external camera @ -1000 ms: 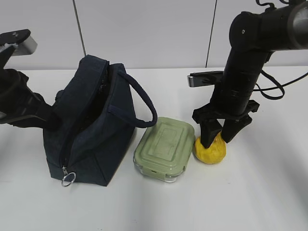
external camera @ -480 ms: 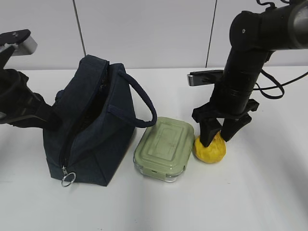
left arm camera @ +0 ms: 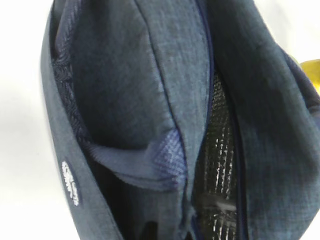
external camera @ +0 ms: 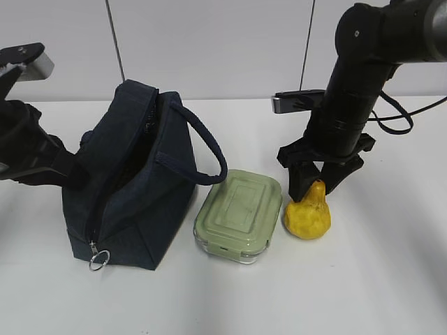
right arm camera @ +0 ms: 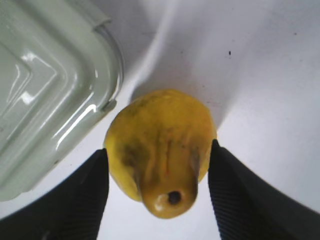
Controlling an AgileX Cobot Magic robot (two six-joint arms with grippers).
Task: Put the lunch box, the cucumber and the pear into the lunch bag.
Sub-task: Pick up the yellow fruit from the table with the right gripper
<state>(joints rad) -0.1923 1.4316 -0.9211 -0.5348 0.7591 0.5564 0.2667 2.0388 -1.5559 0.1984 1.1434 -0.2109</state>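
On the white table (external camera: 391,279), the right gripper (external camera: 320,183) has risen slightly, jaws apart astride the pear (external camera: 307,215) beside the box (external camera: 239,215), ungrasped, while the left gripper, pinched on the bag (external camera: 133,188), holds it open.

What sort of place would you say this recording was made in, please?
Probably a lab or test bench, not a kitchen: a bare white table, plain pale wall panels behind it, and only staged items, a bag, lunch box and pear.
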